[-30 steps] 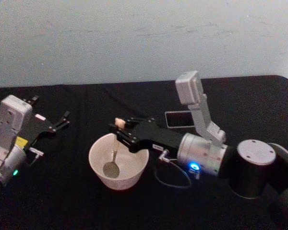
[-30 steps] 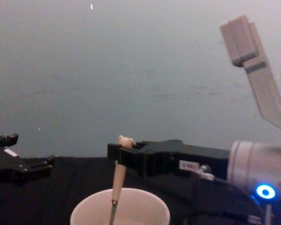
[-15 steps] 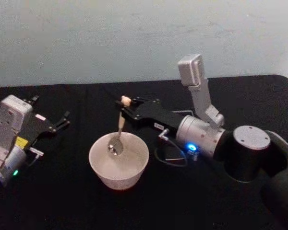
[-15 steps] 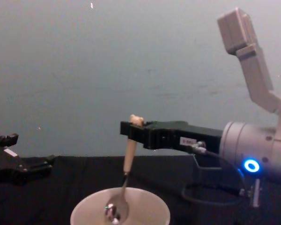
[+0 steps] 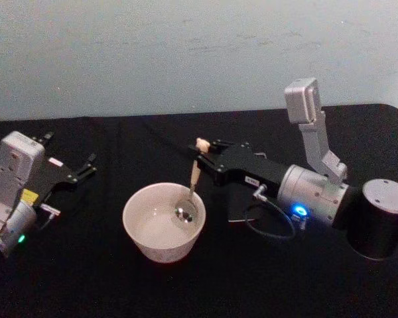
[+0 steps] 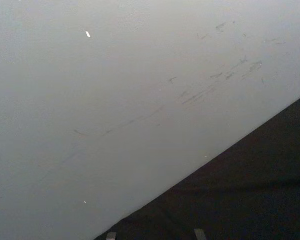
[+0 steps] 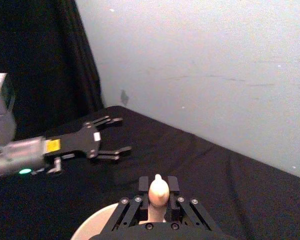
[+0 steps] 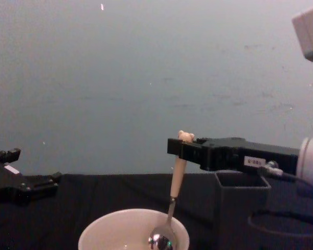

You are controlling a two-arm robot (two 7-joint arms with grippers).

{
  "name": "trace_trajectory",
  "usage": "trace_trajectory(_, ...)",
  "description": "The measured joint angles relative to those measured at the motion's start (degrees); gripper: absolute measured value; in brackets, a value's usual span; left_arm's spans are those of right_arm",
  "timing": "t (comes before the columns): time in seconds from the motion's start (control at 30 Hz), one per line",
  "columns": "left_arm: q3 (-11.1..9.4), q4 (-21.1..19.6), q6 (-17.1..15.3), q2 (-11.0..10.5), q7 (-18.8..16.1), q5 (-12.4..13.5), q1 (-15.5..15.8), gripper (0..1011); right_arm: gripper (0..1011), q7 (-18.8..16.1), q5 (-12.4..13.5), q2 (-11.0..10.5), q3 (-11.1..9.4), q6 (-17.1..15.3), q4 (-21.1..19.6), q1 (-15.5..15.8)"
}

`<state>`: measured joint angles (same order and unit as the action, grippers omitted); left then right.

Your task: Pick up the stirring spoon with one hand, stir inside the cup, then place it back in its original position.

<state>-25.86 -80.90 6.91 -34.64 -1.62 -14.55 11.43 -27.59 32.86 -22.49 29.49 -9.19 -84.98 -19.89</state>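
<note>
The stirring spoon (image 5: pixel 191 189) looked light and stiff, its slim, smooth beige handle likely to swivel between flat pads. The best hold seemed to be high on that handle, just under the bear head, not on the thin neck or the slick metal bowl. The right hand (image 5: pixel 200 151) had it there, closed on the handle top, with the bear head poking above the fingers. The spoon hung nearly upright, its bowl low inside the cup (image 5: pixel 129 211), by the cup's right-hand wall, at the middle of the desk (image 5: pixel 86 278). The box holder (image 8: pixel 240 208) stood just right of the cup. The left hand (image 5: pixel 69 151) lay spread and empty by the desk's left edge.
</note>
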Motion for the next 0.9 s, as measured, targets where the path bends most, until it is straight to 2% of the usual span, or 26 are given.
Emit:
trace_trajectory(0.13, 0.0, 0.0, 0.0, 0.0, 0.0, 0.0, 0.0, 1001, 223, -1.22, 1.0, -1.75, 0.32, -0.41, -2.39, 1.5)
trace_trajectory(0.43, 0.0, 0.0, 0.0, 0.0, 0.0, 0.0, 0.0, 1001, 223, -1.87, 1.57, -2.55, 2.63, -1.1, -4.29, 2.71)
trace_trajectory(0.57, 0.0, 0.0, 0.0, 0.0, 0.0, 0.0, 0.0, 1001, 223, -1.61, 1.45, -1.66, 3.65, -0.87, -3.99, 2.52)
trace_trajectory(0.7, 0.0, 0.0, 0.0, 0.0, 0.0, 0.0, 0.0, 1001, 223, -0.48, 1.16, 0.2, 4.15, -0.21, -2.75, 1.56)
trace_trajectory(0.9, 0.0, 0.0, 0.0, 0.0, 0.0, 0.0, 0.0, 1001, 223, 1.98, 1.22, 2.58, 3.41, 0.0, -1.23, 0.33)
